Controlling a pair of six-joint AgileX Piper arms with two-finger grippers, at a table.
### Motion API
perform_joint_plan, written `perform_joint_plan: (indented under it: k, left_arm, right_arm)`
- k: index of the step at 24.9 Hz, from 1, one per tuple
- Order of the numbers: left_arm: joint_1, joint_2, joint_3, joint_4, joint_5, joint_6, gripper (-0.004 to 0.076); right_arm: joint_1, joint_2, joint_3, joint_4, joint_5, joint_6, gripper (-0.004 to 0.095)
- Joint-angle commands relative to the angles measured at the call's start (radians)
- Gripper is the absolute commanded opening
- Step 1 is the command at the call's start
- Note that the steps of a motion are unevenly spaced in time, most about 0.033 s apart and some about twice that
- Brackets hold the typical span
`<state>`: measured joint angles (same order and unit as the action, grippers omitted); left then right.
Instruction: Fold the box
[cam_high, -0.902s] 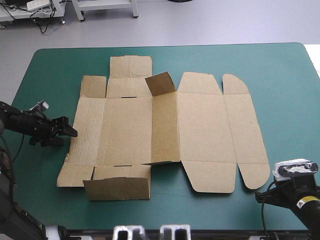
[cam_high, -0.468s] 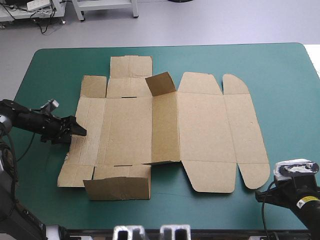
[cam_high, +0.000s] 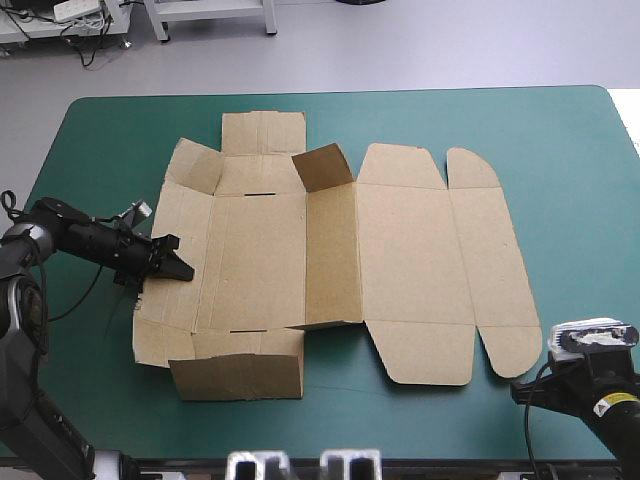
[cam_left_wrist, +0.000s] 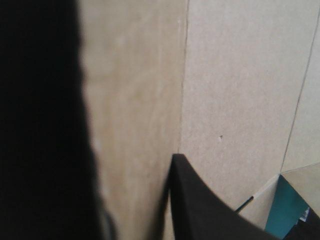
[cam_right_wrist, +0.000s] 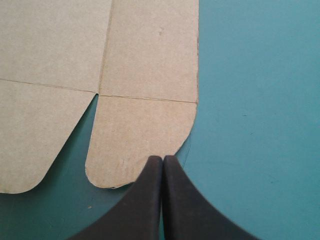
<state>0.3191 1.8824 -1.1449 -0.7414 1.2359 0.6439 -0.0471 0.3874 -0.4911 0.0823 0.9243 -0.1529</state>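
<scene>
The left gripper (cam_high: 170, 267) is working at the 9 o'clock side of the box (cam_high: 400, 250), taking 12 o'clock as the table's far edge, and is pointing toward 3 o'clock. In the left wrist view its black fingers are standing apart with bare board showing in the gap, and they are closing on it; the tips are lying over the narrow left wall panel (cam_high: 178, 225), close to that panel's crease. The panel's outer edge is appearing to ride slightly off the teal-green cover (cam_high: 560, 150), though the amount of lift cannot be judged. The brown sheet is lying mostly flat across the middle of the table, with a near wall flap (cam_high: 235, 378) at 6 o'clock and a small flap (cam_high: 322, 168) at 12 o'clock standing partly up. The right gripper (cam_right_wrist: 162, 162) is waiting at roughly 4 o'clock, fingers pressed together in one point, its tip at the edge of the rounded lid tab (cam_right_wrist: 140, 140); contact cannot be confirmed. The step in hand is judged to be raising the left wall, an early stage, with the lid side lying flat. The next move is calling for the left gripper to be finishing its grip on the panel; the right gripper is well placed to be bracing the sheet.
</scene>
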Motion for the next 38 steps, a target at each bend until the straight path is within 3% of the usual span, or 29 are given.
perform_joint_plan:
  k: [1,8,18,23,29,33,38]
  left_arm:
    - [-0.028,-0.021,-0.046,0.029,0.065,-0.061,-0.001]
    - [-0.08,-0.125,-0.258,0.091,0.065,-0.067,-0.001]
    - [-0.417,-0.189,-0.561,0.545,0.032,-0.025,-0.001]
    - [-0.674,-0.189,-0.582,0.805,-0.179,0.067,-0.001]
    - [-0.818,-0.189,-0.582,0.923,-0.437,0.078,-0.001]
    - [-0.951,-0.189,-0.582,1.139,-0.462,0.071,-0.001]
    - [-1.049,-0.189,-0.582,1.389,-0.546,-0.046,-0.001]
  right_arm:
    - [0.001,0.008,-0.029,0.0,-0.054,-0.001,-0.0019]
    - [0.001,0.008,-0.029,0.006,-0.054,-0.001,-0.0019]
    - [0.001,0.008,-0.029,0.012,-0.053,0.001,-0.0019]
    - [0.001,0.008,-0.029,0.014,-0.053,0.003,-0.0019]
    - [0.001,0.008,-0.029,0.014,-0.053,0.003,-0.0019]
    - [0.001,0.008,-0.029,0.014,-0.053,0.003,-0.0019]
    - [0.001,0.008,-0.029,0.014,-0.053,0.003,-0.0019]
